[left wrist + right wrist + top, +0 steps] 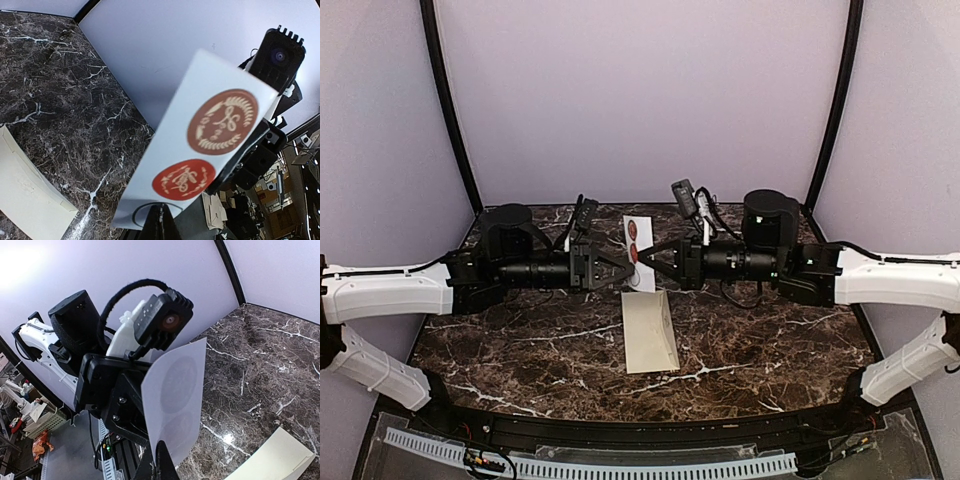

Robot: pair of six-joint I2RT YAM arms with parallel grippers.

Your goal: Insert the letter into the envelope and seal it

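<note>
Cream envelope (650,332) lies flat on a dark marble-patterned table (510,350)

The plain envelope rests near the middle of the tabletop, its long sides running from the near edge toward the back wall at a slight slant. The brown-black surface is laced with white veins and shows on every side of the envelope. Whether anything is inside it cannot be told.

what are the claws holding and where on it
A white paper sheet bearing two round red seal stickers, pinched near the middle of its right edge by the right claw alone.
</note>
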